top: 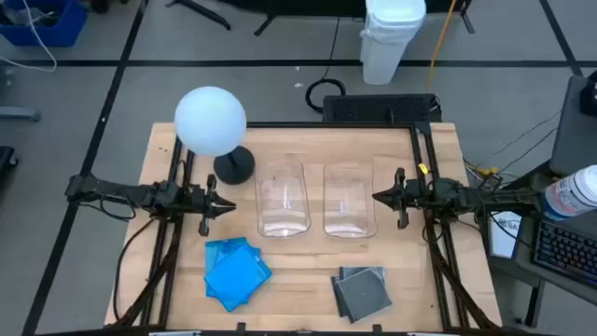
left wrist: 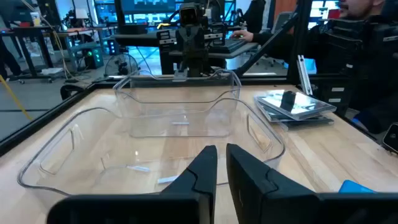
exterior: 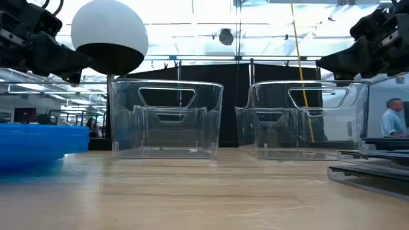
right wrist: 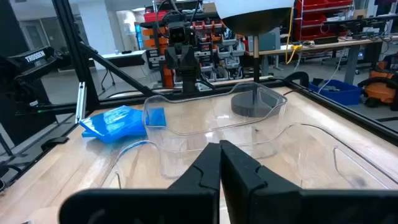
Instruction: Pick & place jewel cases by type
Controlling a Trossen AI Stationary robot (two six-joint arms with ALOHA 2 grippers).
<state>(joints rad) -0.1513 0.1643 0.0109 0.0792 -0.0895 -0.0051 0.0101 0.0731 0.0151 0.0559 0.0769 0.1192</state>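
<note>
From above, a pale wooden table point(top: 308, 289) is filling the middle of the frame. Two clear rectangular plastic bins are sitting side by side at centre, the left bin point(top: 282, 200) and the right bin point(top: 349, 200). A fanned pile of translucent bright blue square jewel cases point(top: 235, 272) is lying at lower left, and a small stack of dark grey square jewel cases point(top: 362, 290) at lower right. A white globe lamp on a black base point(top: 212, 122) is standing at upper left. The left gripper point(top: 224, 206) is hovering at the left bin's outer side, its fingers standing a narrow slit apart, carrying nothing. The right gripper point(top: 381, 197) is hovering by the right bin's outer side, fingers pressed together, empty.

At table level, both bins are standing centre, with blue cases at the left edge and grey cases at the right edge.

In the left wrist view, two dark fingers point(left wrist: 199, 177) are showing a thin gap at bottom centre.

In the right wrist view, the fingers point(right wrist: 208, 168) are meeting at bottom centre, with blue cases at middle left.
</note>
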